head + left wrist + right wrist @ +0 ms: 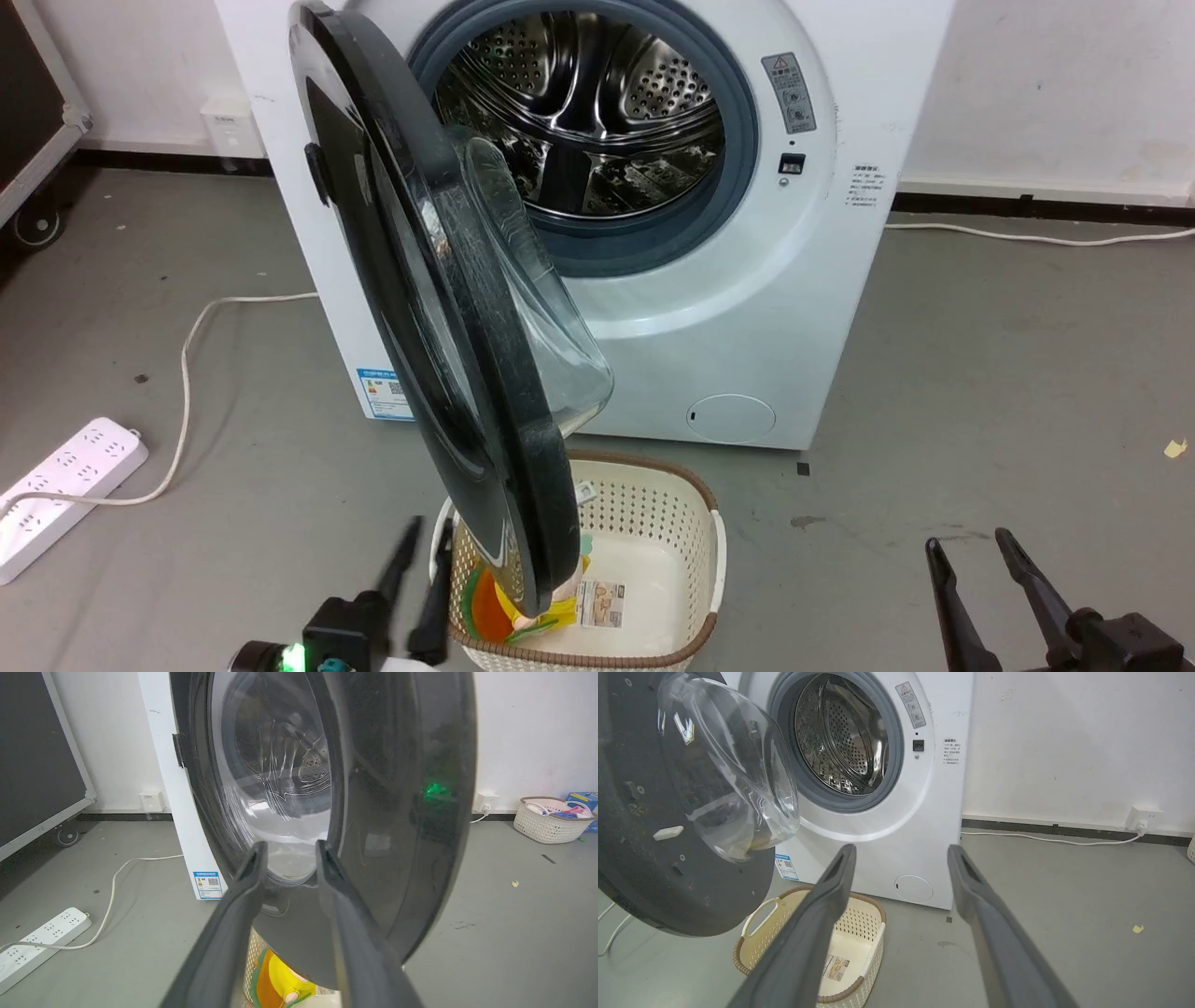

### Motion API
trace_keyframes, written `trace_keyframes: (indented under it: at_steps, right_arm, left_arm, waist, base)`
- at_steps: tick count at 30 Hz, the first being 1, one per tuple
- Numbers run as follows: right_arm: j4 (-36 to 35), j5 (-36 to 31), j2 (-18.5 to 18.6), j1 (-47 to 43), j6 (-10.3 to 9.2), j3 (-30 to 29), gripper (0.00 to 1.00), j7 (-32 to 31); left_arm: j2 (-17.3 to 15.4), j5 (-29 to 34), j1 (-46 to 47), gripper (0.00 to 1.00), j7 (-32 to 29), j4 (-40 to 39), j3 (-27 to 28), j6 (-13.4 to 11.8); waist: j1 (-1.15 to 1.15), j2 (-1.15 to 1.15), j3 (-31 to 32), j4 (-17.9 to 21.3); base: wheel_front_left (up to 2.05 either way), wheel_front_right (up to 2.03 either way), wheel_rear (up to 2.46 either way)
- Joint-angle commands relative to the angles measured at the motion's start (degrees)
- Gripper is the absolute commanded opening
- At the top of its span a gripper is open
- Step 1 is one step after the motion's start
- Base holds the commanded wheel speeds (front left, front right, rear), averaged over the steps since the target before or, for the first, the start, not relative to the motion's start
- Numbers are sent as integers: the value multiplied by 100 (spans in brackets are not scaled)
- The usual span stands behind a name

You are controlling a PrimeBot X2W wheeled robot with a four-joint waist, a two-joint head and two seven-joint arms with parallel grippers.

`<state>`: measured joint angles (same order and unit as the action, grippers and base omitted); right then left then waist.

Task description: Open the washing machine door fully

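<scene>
The washing machine door [485, 373] is found standing well out from the washing machine [747, 308], hinged at the robot's left and turned nearly edge-on to the head view, its clear glass bowl bulging toward the drum [588, 112]. The drum opening is left fully uncovered. The door's lower edge is seen hanging above the near rim of a cream basket [714, 560] set on the floor [980, 373] just before the machine.

The left gripper [290, 847] is held close to the door's outer black face, low down; its fingers [254, 868] are parted and nothing is grasped between them. Whether the door is touched cannot be told. The right gripper [967, 539] is kept well apart at the right, fingers spread wide and released over bare floor.

Open floor is seen to the left of the door as far as a power strip [65, 485] and its white cable [187, 373]; to the right the floor is bare up to a second cable [1027, 238] along the wall.

Counted: one door, one machine, one power strip, two cables, and two baskets, the second [551, 821] by the far wall
</scene>
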<state>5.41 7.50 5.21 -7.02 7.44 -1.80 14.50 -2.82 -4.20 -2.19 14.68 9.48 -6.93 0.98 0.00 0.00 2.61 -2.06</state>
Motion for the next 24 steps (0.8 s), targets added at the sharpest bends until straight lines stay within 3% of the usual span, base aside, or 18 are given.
trace_keyframes:
  at_steps: [1,5,15,19,24]
  right_arm:
    - [-29,-36,-36,-27,5,-33,100,43]
    - [-39,-34,-51,-20,5,-57,100,46]
    - [-36,-7,-74,31,5,-23,100,49]
    - [-10,11,-82,53,5,8,100,49]
    - [31,38,-94,96,5,64,100,49]
  left_arm:
    - [-16,2,-4,0,32,13,-23,30]
    - [-13,-114,37,0,32,-252,69,3]
    - [-7,-633,488,0,32,-1817,361,-275]
    - [-7,-693,826,0,32,-2136,129,-343]
    - [-7,-615,1075,0,31,-2021,-509,-202]
  waist:
    - [0,0,-11,-8]
    - [0,0,-22,-20]
    - [0,0,-9,20]
    - [0,0,-10,64]
    - [0,0,-46,172]
  base:
    - [0,0,0]
    - [0,0,0]
    - [0,0,0]
    - [0,0,0]
    - [0,0,0]
